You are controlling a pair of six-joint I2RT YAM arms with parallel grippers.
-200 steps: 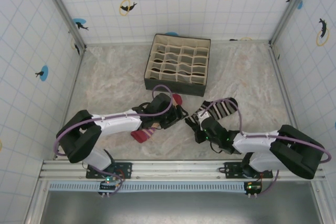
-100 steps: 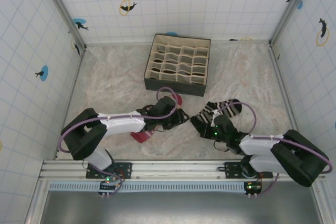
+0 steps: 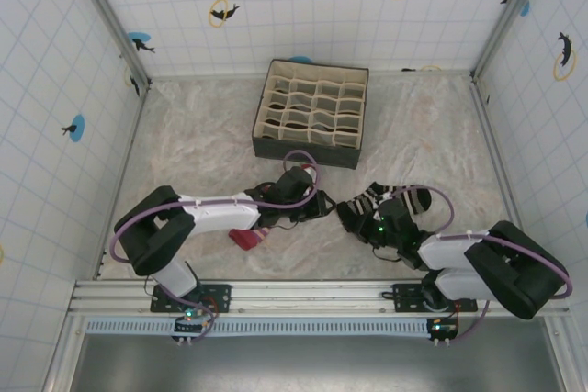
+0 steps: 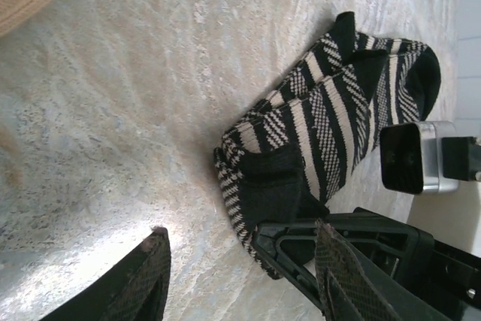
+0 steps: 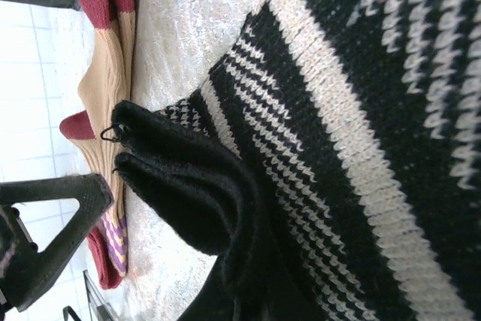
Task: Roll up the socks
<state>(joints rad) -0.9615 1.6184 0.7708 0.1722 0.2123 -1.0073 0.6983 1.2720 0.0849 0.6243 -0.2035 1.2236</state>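
the striped sock (image 3: 397, 199) is lying crumpled on the table (image 3: 184, 144) in front of the right arm, nearer to the divided box (image 3: 312, 112) at the back than to the front edge. the right gripper (image 3: 356, 217) is pinching the sock's black cuff end, its jaws squeezed narrow on the bunched fabric, while the rest of the sock is trailing away to the right. the left gripper (image 4: 240, 232) is hovering just beside that same cuff end, pointing towards the right gripper, its jaws standing apart and clamping nothing. the peach sock (image 3: 250, 238) is lying on the table under the left arm, its dark red end and purple stripes showing, apart from the striped one.
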